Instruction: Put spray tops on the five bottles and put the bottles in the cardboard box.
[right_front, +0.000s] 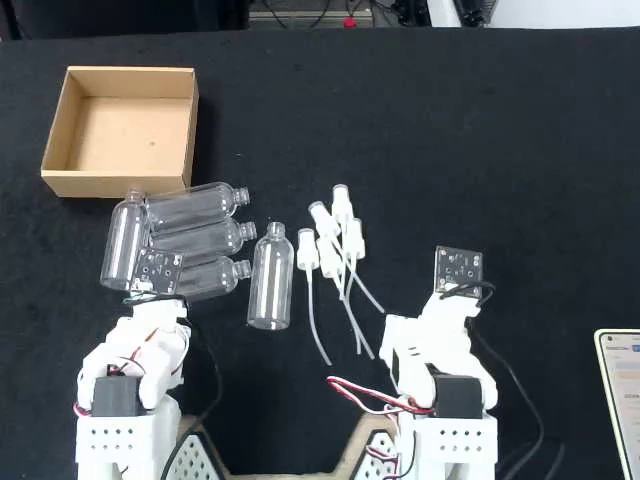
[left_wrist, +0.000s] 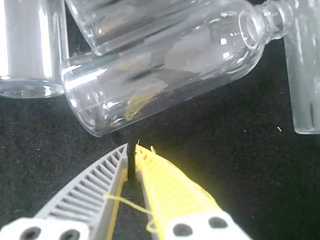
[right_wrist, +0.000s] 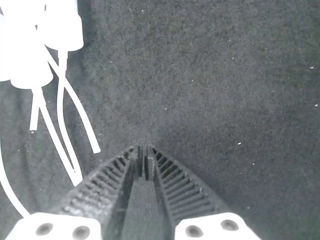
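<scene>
Several clear, capless bottles (right_front: 197, 238) lie bunched in front of the open cardboard box (right_front: 58, 130), with one more bottle (right_front: 271, 277) lying apart to their right. Several white spray tops (right_front: 332, 238) with long dip tubes are scattered mid-table. My left gripper (left_wrist: 134, 148) is shut on nothing, its tips just short of the base of the nearest bottle (left_wrist: 165, 70). My right gripper (right_wrist: 144, 150) is shut too, over bare black cloth, with the spray tops (right_wrist: 42, 40) and their tubes off to one side.
The box is empty and stands at the far left. A phone (right_front: 620, 395) lies at the table's right edge near the front. Black cloth (right_front: 480, 150) covers the table's wide right and far parts. Both arm bases (right_front: 130, 420) stand at the front edge.
</scene>
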